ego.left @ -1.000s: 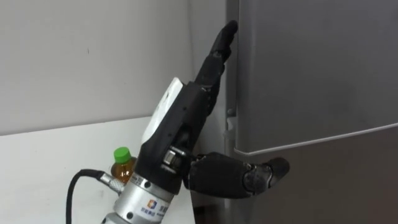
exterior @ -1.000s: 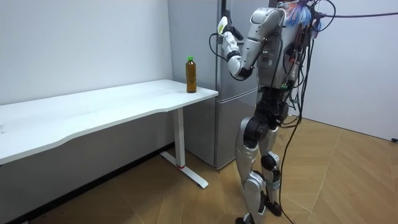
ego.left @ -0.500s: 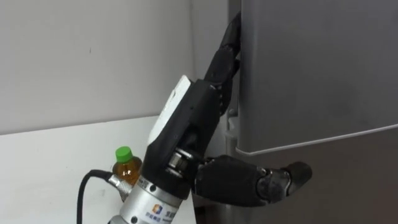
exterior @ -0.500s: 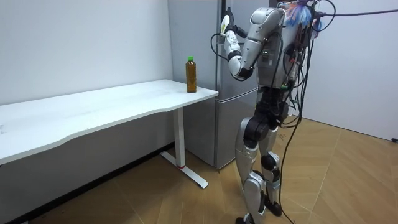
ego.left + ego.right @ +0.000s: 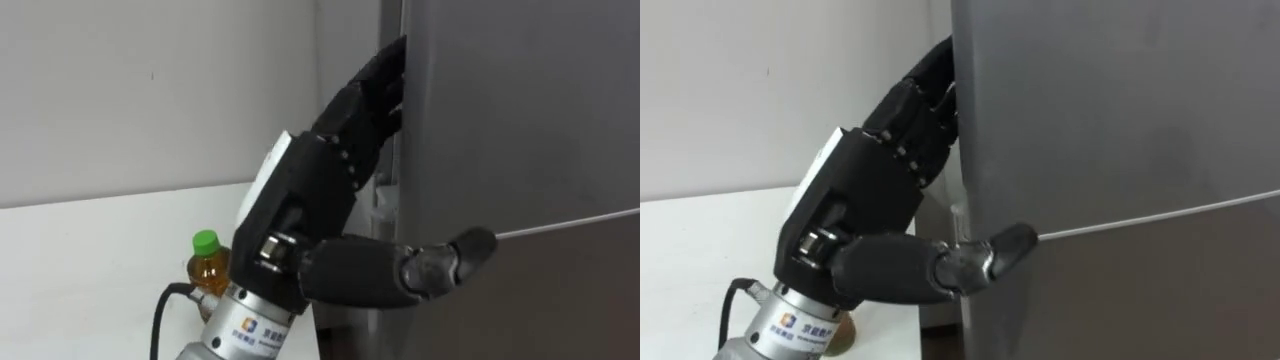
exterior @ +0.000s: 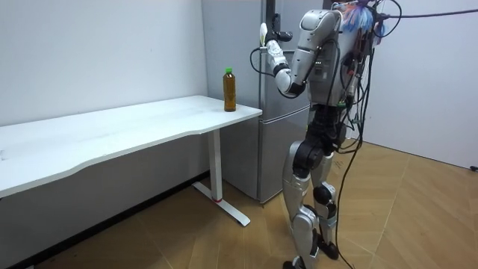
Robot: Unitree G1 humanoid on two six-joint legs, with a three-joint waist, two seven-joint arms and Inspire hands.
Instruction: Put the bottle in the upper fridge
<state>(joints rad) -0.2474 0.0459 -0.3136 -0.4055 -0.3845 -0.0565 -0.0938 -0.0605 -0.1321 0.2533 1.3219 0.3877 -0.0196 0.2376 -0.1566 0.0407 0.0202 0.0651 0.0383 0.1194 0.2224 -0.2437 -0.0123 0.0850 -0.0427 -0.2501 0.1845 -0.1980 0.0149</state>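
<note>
Seems early in the task: grips the upper door (image 5: 520,110) by its edge with the left hand (image 5: 305,200), fingers (image 5: 365,100) curled round it, thumb on its front, door not yet open, bottle (image 5: 207,268) untouched on the tabletop (image 5: 90,260) beside, fingertips hidden behind the edge, bottle's base behind the wrist.

Green-capped amber bottle (image 6: 229,91) stands upright at the table's (image 6: 112,131) corner; grey fridge (image 5: 520,120) near it.

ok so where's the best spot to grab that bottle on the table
The bottle stands upright, tall and narrow, alone near the table's end. Wrap its amber body below the green cap, coming in sideways from the table's front edge; a side wrap there likely holds best.
</note>
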